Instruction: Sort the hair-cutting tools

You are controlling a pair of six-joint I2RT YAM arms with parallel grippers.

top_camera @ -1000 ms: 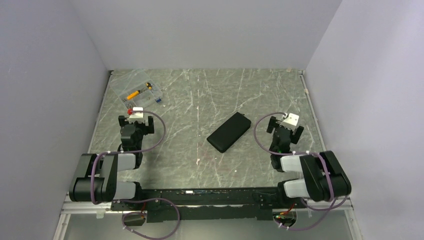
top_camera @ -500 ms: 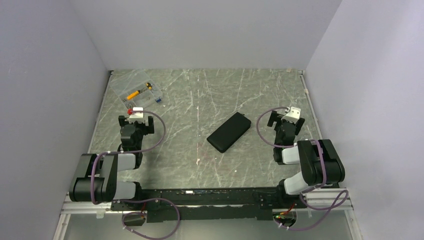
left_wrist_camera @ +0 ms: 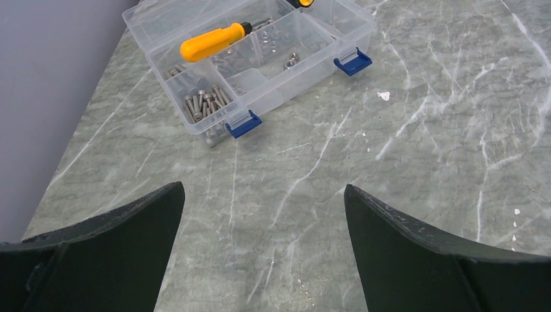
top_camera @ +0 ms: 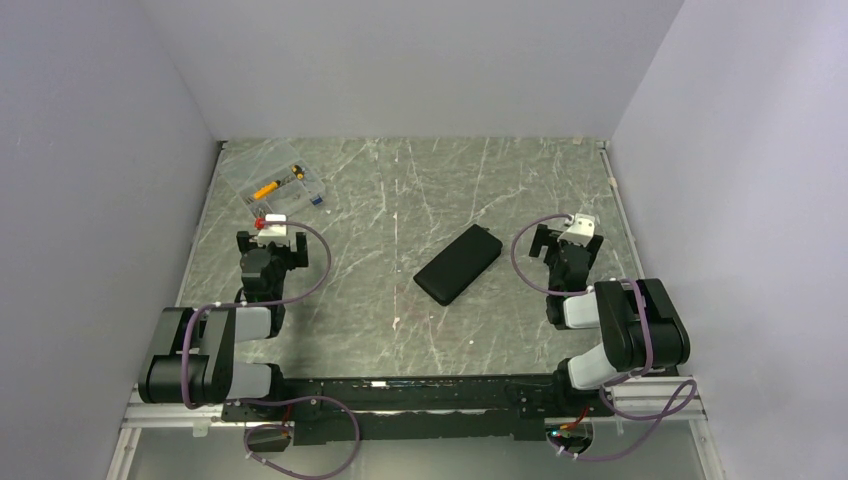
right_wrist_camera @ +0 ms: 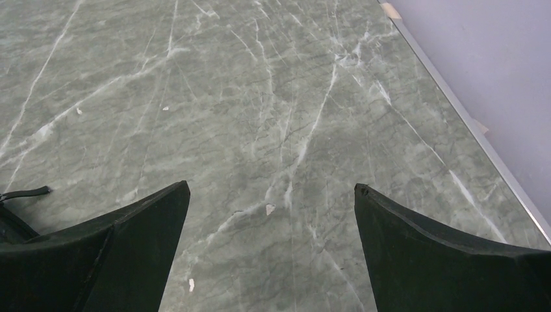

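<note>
We see left arm (top_camera: 212, 348) and right arm (top_camera: 622, 335), black with pale grey shells, purple cables (top_camera: 326, 262), white wrist blocks (top_camera: 580, 226), perhaps cameras, black wedge fingers (left_wrist_camera: 416, 253).

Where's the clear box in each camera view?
Top external: box in the upper left.
Left wrist: box at the top, left of centre.
Right wrist: not in it.
Shared landmark: yellow screwdriver inside the box; the right wrist shows the marble table, the wall and an edge of the black case.

our left gripper (left_wrist_camera: 263, 195) and right gripper (right_wrist_camera: 271, 192) both hang with jaws spread wide, arms folded back near our bases.
</note>
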